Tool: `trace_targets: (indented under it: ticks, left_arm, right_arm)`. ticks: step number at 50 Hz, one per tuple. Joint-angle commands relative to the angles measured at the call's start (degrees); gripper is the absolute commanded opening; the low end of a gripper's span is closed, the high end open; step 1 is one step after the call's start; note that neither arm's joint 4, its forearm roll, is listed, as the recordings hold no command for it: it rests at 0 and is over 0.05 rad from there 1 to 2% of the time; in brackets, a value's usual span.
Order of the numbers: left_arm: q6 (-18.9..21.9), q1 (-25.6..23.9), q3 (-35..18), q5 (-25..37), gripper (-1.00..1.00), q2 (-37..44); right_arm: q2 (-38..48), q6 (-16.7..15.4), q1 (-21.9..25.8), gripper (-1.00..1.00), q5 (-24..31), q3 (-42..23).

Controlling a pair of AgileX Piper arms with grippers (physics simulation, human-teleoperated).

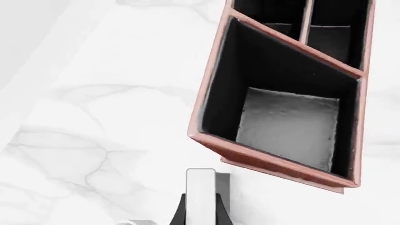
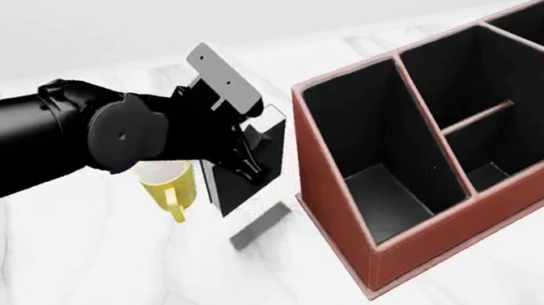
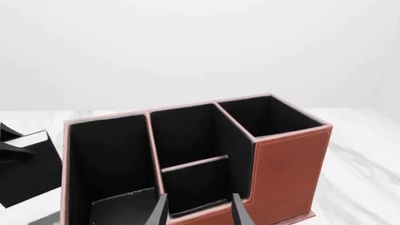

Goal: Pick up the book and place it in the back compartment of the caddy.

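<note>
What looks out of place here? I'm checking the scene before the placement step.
Nothing is spilled or damaged. The caddy sits upright but at an angle to the table edge. The book hangs off the table, held in the left gripper, beside the yellow mug. The back compartment holds nothing yet.

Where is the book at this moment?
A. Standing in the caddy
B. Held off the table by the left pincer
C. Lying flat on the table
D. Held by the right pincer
B: in the front view the left pincer grips the book above its shadow, beside the caddy.
</note>
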Motion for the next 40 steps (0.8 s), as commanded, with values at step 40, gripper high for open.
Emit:
trace_targets:
  ticks: [40]
  left_arm:
    - [-3.17, -12.34, -67.63, 33.89, -1.00, 3.46]
  right_arm:
    - [-0.02, -0.08, 0.20, 1.00, -0.11, 0.05]
